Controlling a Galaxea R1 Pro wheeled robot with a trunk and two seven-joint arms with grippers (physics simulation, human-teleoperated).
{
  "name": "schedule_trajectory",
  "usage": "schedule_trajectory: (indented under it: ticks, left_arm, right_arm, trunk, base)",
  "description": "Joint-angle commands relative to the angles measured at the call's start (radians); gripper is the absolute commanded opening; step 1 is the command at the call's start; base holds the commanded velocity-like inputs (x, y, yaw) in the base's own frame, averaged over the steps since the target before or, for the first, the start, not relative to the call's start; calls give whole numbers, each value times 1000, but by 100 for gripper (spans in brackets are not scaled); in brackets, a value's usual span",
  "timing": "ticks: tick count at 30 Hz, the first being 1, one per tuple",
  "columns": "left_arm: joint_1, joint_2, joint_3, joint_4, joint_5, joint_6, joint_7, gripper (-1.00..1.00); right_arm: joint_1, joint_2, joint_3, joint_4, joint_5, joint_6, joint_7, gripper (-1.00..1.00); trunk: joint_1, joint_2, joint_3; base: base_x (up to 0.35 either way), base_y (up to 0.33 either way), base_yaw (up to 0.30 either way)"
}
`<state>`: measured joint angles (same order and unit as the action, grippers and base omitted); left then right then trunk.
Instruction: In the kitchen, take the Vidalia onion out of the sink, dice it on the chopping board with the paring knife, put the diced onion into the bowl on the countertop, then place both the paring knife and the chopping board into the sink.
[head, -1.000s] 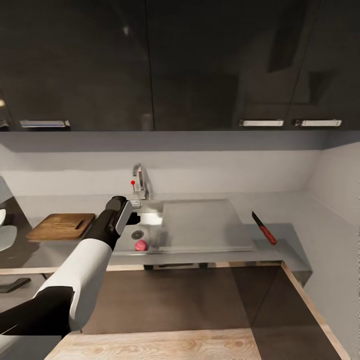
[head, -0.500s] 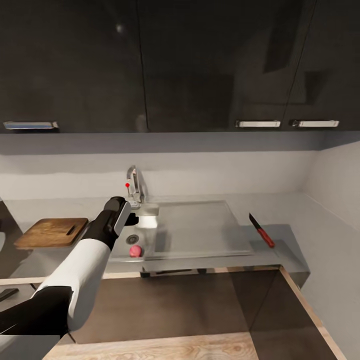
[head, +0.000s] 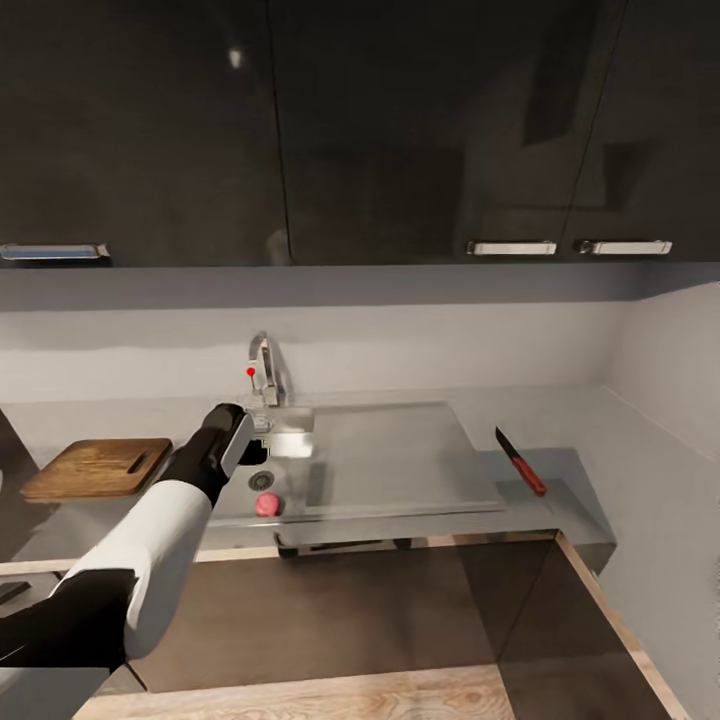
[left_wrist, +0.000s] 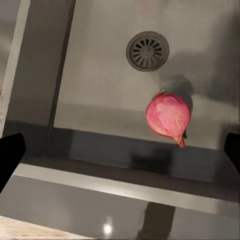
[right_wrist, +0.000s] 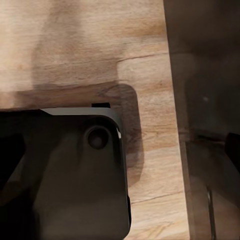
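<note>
So the big dark cabinets (head: 400, 130) hang over the whole far wall, and under them the grey countertop (head: 580, 480) runs left to right with the sink (head: 390, 460) sunk into the middle. The flat steel drainer takes up the right part of the sink and the basin is at the left end, under the tap (head: 262, 370).

The cutting board (head: 95, 468) lies flat on the counter to the left of the sink, well apart from the knife (head: 521, 461), which sits on the counter right of the drainer with its red handle toward the near edge. My read is they're parked either side so the basin stays reachable. I can't spot the bowl here.

The left arm (head: 150, 540) reaches in from the near left and the left gripper (left_wrist: 120, 150) hangs over the near left part of the basin. In the wrist view its two dark fingertips sit at opposite edges of the picture, so it's spread wide with nothing between them. The onion (left_wrist: 168, 115) rests on the basin floor just on the near side of the round drain (left_wrist: 147, 50), stem end pointing toward the near wall. It sits off-centre between the fingers, so I'd guess the hand needs a small sideways nudge before dropping in.

Right gripper (right_wrist: 232, 150): two dark tips show far apart over the wood floor (right_wrist: 100, 50), so it looks open.
</note>
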<state>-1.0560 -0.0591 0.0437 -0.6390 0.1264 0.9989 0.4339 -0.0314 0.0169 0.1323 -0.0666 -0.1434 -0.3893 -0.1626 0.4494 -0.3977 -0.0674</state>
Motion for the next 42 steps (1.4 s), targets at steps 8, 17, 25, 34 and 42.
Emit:
schedule_trajectory:
  ticks: [8, 17, 25, 34, 42]
  left_arm:
    - [-1, 1, 2, 18, 12, 0, 9, 100]
    - [-1, 4, 2, 24, 9, 1, 10, 100]
    - [-1, 4, 2, 38, 9, 1, 9, 100]
    - [-1, 6, 2, 42, 9, 1, 10, 100]
    - [-1, 7, 2, 42, 7, 1, 10, 100]
  right_arm:
    - [-1, 1, 9, 1, -10, -3, -2, 100]
    - [-1, 1, 9, 1, -10, -3, 0, 100]
    - [-1, 1, 9, 1, -11, -3, 0, 100]
    - [-1, 1, 9, 1, -12, -3, 0, 100]
    - [-1, 1, 9, 1, -12, -3, 1, 100]
  trunk:
    - [1, -2, -5]
    - [1, -2, -16]
    - [1, -2, -18]
    - [1, -2, -18]
    - [1, -2, -20]
  base:
    - [83, 0, -3]
    - [75, -40, 0]
    - [54, -57, -49]
    - [3, -1, -157]
    - [152, 0, -10]
